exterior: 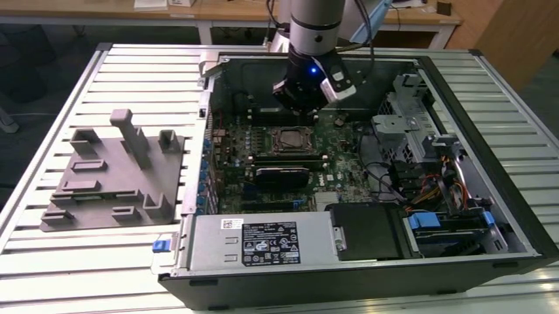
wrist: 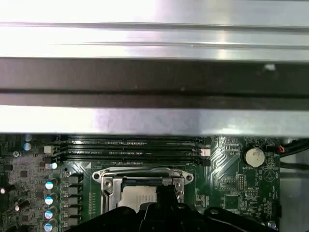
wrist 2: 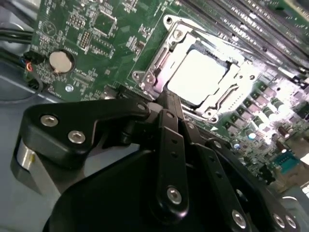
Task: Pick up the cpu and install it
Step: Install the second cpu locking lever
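The cpu [exterior: 292, 139] lies flat inside the metal-framed socket [exterior: 277, 148] on the green motherboard [exterior: 341, 163], in the open computer case. In both wrist views its pale silvery top [wrist 2: 195, 77] [wrist: 136, 197] shows between the socket's frame bars [wrist 2: 159, 58]. My gripper [exterior: 302, 110] hangs over the board just behind the socket. Its dark fingers [wrist 2: 169, 111] are drawn together to a narrow tip at the socket's edge, with nothing held between them. In the first wrist view the gripper [wrist: 166, 191] covers part of the socket's near side.
A big grey plastic fixture block [exterior: 109, 176] stands on the slatted table at the exterior view's left. The power supply [exterior: 262, 242], drive bays [exterior: 436, 229] and cables [exterior: 393, 176] crowd the case. Memory slots [wrist: 130, 147] and a coin battery [wrist 2: 61, 60] lie beside the socket.
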Tool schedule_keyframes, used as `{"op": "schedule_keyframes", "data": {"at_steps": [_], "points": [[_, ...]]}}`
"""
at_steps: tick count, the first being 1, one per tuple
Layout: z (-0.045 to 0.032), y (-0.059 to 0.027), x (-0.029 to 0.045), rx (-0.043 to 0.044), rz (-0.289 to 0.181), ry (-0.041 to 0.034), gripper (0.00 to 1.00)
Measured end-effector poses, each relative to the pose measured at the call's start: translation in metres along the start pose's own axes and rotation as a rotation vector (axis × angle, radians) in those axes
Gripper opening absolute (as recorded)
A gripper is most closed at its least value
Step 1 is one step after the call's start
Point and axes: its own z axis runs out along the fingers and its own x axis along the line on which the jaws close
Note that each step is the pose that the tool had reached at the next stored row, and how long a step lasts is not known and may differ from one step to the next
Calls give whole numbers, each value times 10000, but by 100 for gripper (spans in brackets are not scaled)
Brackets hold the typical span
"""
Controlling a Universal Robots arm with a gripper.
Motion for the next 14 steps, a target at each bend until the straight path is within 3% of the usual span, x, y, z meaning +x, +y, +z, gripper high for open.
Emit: {"op": "schedule_keyframes", "data": {"at_steps": [6, 14], "points": [[-3, -193, -1, -1, 0, 1, 11], [-58, -232, -3, -8, -123, 50, 11]]}}
